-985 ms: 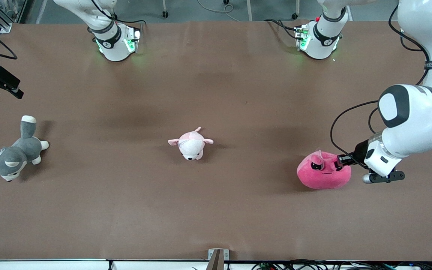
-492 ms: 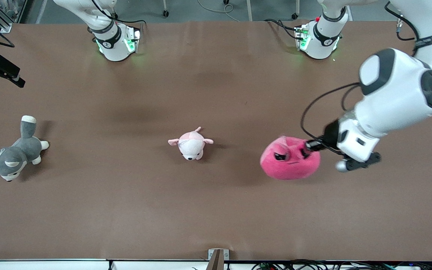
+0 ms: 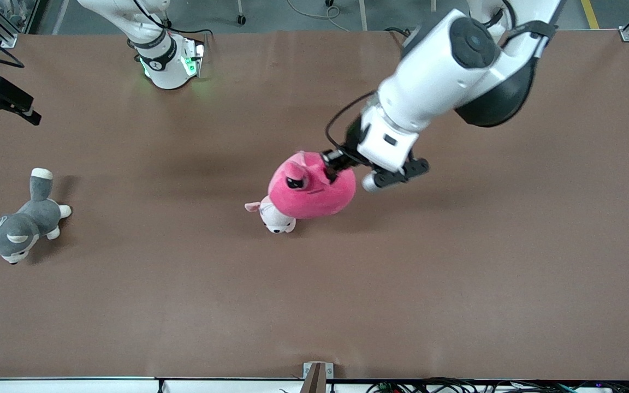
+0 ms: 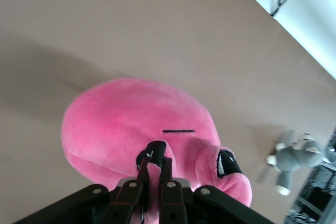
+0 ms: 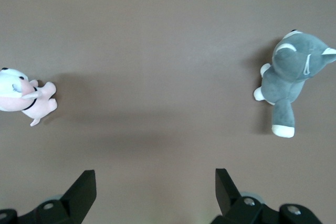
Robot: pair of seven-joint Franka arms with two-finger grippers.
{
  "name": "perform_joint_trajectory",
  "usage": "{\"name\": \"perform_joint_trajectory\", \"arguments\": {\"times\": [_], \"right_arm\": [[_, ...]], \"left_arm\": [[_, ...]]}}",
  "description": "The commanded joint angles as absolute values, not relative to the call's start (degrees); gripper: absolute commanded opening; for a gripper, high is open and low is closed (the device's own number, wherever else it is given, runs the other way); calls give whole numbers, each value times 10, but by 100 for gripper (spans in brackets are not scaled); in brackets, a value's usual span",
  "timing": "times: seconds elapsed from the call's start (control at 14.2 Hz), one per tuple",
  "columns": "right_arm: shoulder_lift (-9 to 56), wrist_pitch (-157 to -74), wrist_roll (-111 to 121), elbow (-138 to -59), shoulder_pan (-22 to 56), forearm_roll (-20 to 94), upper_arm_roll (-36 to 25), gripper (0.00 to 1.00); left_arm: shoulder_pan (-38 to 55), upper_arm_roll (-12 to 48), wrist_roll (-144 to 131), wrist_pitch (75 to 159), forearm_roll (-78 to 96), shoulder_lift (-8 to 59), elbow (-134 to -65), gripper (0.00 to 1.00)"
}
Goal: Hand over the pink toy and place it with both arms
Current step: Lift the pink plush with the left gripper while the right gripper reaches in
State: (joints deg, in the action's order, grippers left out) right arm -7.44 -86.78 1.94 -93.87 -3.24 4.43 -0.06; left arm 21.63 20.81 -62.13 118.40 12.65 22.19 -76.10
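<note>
The pink toy (image 3: 310, 191), a round hot-pink plush with black angry eyes, hangs in the air over the middle of the table and partly covers a pale pink-and-white plush. My left gripper (image 3: 330, 164) is shut on a fold at the top of the toy, and the left wrist view shows its fingers (image 4: 156, 153) pinching pink fabric beside one eye of the toy (image 4: 131, 124). My right gripper (image 3: 17, 106) waits open and empty over the right arm's end of the table; it shows wide apart in the right wrist view (image 5: 156, 179).
The pale pink-and-white plush (image 3: 274, 219) lies at mid-table under the held toy, and shows in the right wrist view (image 5: 23, 98). A grey-and-white husky plush (image 3: 17, 229) lies at the right arm's end, nearer the front camera than the right gripper.
My left gripper has lifted the pink toy off the table at the left arm's end and carried it to the middle, over the pale plush. The right gripper has barely moved.
</note>
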Motion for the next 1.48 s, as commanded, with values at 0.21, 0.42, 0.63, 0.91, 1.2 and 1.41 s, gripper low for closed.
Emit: {"name": "perform_joint_trajectory", "arguments": {"times": [0.21,0.42,0.63,0.91,1.2,1.41], "right_arm": [[-51,-832,22,-932,11,148,-2,100],[-20,-839,19,-932,35,234,-2,100],[4,-847,19,-930,36,323,-2,86],[25,-853,21,-930,46,380,-2,79],[32,-876,18,-930,76,381,-2,76],[33,-878,18,-928,86,383,-2,75]], "left_arm": [[305,203,-782,1306,126,255,-735,1],[333,203,-813,1341,125,271,-726,1],[350,203,-845,1367,126,280,-726,1],[361,203,-853,1373,126,280,-726,1],[365,203,-853,1380,126,287,-726,1],[365,203,-853,1380,126,287,-726,1]]}}
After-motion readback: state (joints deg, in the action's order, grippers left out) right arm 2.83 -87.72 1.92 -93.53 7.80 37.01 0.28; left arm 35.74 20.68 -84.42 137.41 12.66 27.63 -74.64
